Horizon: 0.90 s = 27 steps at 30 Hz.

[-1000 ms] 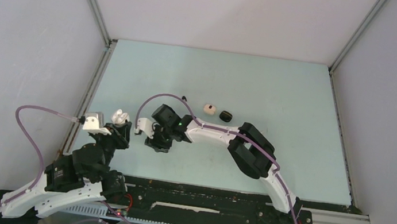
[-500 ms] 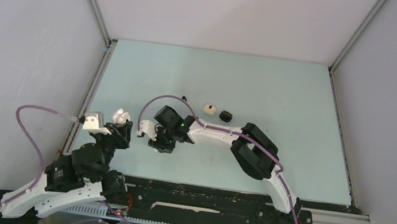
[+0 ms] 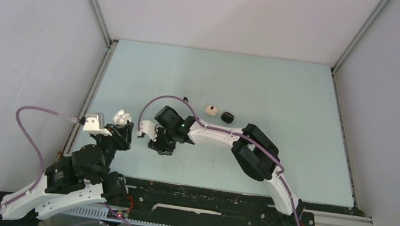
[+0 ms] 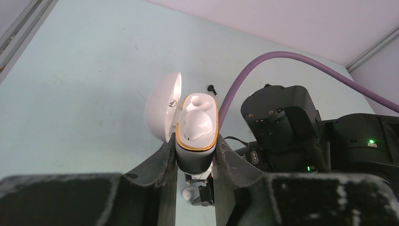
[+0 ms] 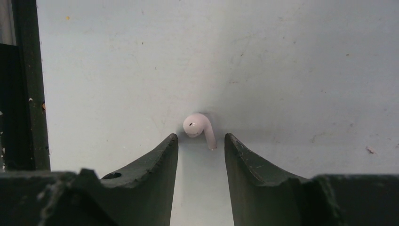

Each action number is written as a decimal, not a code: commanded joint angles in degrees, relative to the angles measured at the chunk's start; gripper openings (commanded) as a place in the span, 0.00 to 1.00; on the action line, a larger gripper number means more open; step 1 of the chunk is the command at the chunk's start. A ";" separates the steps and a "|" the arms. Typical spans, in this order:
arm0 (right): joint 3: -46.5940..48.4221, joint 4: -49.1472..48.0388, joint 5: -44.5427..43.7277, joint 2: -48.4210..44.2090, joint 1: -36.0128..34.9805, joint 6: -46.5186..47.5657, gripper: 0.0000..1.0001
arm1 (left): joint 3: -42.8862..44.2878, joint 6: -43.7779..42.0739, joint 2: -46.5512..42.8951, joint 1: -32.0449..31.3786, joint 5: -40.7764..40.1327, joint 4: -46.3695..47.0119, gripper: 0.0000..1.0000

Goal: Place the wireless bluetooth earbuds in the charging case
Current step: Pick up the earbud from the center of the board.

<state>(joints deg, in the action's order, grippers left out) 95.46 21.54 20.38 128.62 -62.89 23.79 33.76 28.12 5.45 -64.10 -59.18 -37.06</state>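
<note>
**Hovering over a loose earbud, case held open alongside**

Gripping the charging case (image 4: 192, 162) by its grey lower body, the left pincer (image 4: 195, 149) is closed tight on it from both sides and holds it upright above the counter (image 3: 282, 94), near the left edge. The case's white lid (image 4: 162, 106) is swung open to the left, and an orange rim rings the opening. One seated earbud (image 4: 196, 126), white, lies in the nearer socket; the socket behind it looks empty, though the angle makes that hard to confirm.

Just to the right, the right pincer (image 5: 201, 139) points down at the counter with its jaws moderately apart and nothing between them. A loose earbud (image 5: 196, 126), white with a faint pink cast, lies flat on the counter just beyond the fingertips, its stem pointing back towards the gap and touching neither finger.

Farther back on the counter, a beige case (image 3: 210, 109) and a black case (image 3: 227, 116) sit side by side, both closed. A tiny black piece (image 3: 186, 99) lies to their left.
</note>
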 commanded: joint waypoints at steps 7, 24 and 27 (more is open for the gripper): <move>1.48 1.82 2.33 3.52 -0.28 0.89 0.43 | -0.01 0.97 -1.60 -0.06 -0.15 -0.28 0.00; 0.77 1.77 3.91 3.15 0.07 0.97 0.22 | 0.21 0.64 -0.81 -0.08 0.10 -0.31 0.01; -3.10 0.21 3.24 -1.51 1.20 -1.59 0.19 | -0.15 -0.24 -0.28 -0.06 0.14 0.93 0.01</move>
<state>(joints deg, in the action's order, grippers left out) 96.88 19.79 25.45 130.32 -62.67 24.95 33.76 28.47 4.29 -64.10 -59.18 -37.85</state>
